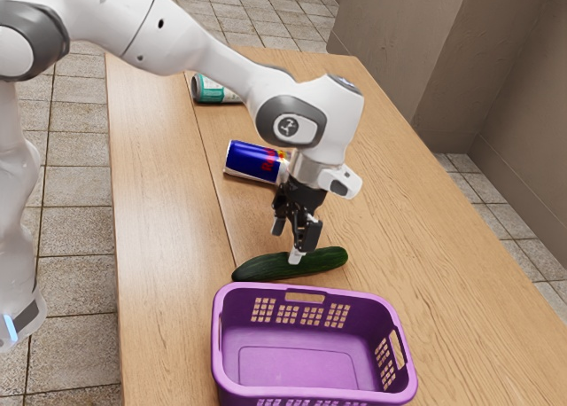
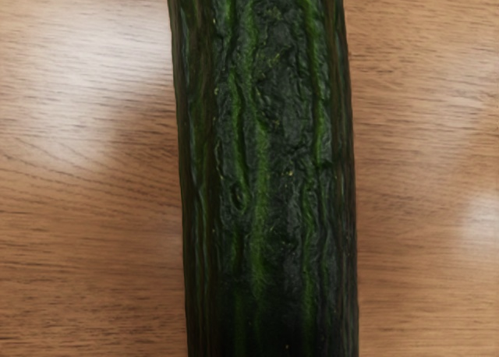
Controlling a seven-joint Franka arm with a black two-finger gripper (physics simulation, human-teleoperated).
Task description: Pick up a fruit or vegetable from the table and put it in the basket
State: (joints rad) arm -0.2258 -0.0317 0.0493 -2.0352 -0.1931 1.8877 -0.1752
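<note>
The gripper (image 1: 287, 243) hangs over the middle of the table (image 1: 164, 211), its fingers released and standing apart at the cucumber (image 1: 327, 260). The cucumber lies on the wood just beyond the purple basket (image 1: 223, 339), outside it, lengthwise along the rim's far side, with only a narrow strip between them. Its ends sit well in from both long edges of the table, and wood stretches out past each end. In the wrist view, wood shows along both of the cucumber's long sides. Behind the gripper, a blue and silver can (image 1: 252, 160) lies on its side, and a teal and white can (image 1: 213, 89) lies farther off, toward the table's far edge.
</note>
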